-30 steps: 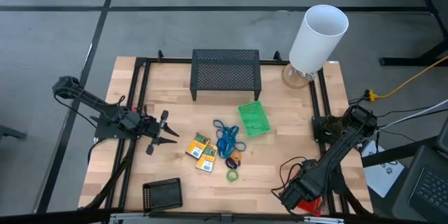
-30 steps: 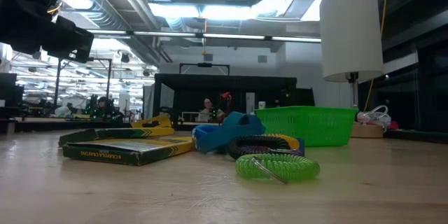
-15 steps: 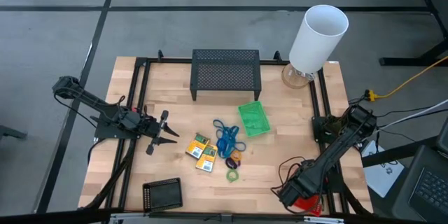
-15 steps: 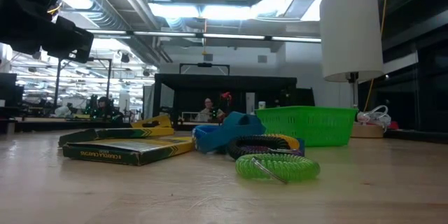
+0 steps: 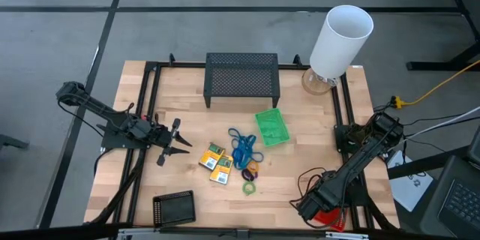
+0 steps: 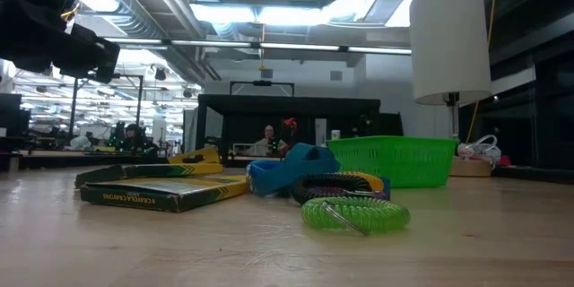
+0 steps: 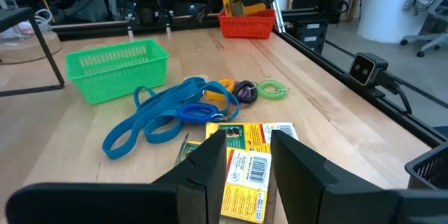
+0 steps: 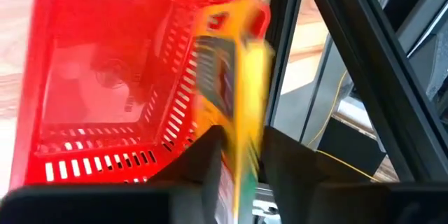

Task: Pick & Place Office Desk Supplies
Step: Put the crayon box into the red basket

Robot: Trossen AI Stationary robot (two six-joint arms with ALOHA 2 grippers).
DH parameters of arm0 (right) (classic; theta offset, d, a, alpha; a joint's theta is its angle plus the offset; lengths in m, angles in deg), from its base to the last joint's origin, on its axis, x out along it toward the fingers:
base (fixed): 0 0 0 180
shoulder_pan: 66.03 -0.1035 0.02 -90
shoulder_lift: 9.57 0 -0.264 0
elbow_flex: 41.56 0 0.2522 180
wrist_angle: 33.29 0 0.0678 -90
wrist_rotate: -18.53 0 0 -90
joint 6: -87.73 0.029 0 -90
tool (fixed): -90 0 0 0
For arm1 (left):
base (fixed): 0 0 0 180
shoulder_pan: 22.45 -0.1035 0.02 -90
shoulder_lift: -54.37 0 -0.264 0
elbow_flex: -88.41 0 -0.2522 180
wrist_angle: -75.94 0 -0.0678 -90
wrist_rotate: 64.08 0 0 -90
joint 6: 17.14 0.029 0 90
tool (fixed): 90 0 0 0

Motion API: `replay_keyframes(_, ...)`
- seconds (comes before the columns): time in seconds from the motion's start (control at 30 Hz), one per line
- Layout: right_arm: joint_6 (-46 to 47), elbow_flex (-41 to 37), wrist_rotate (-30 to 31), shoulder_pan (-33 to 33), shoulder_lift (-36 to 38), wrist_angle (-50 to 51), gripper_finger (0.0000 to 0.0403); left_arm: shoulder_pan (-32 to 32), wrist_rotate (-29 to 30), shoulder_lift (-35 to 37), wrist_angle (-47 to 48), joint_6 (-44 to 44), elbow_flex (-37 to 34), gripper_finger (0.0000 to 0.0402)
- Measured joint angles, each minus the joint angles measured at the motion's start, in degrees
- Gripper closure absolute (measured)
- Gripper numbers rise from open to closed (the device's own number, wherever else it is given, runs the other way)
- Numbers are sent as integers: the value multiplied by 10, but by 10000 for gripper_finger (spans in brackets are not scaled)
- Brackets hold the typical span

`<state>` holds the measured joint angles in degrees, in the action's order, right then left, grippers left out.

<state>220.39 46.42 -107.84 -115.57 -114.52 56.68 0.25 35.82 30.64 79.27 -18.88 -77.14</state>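
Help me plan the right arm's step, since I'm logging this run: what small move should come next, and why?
Probably keep opening the right pincer and let the yellow pack drop. In the right wrist view the pack is coming free between the opening fingers, directly over the open red basket, so finishing the release looks like the natural step. The left pincer waits open beside the packs on the table.

Grey floor (image 5: 67,22) crossed by dark lines lies around the wooden table (image 5: 184,112). Level across the table, the room opens into a workshop: bright ceiling lights (image 6: 260,13), exposed pipes (image 6: 143,9), far benches (image 6: 54,154), a person (image 6: 266,140) seated behind. A yellow cable (image 5: 442,82) runs over the floor.
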Motion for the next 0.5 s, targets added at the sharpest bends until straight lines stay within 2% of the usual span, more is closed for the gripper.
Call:
replay_keyframes(0.27, -7, 0, 30, 9, 0, -4, 204, 0, 7, 0, 0, 0, 0, 290)
replay_keyframes(0.5, -14, 0, 64, 29, 0, -6, 182, 0, 7, 0, 0, 0, 0, 290)
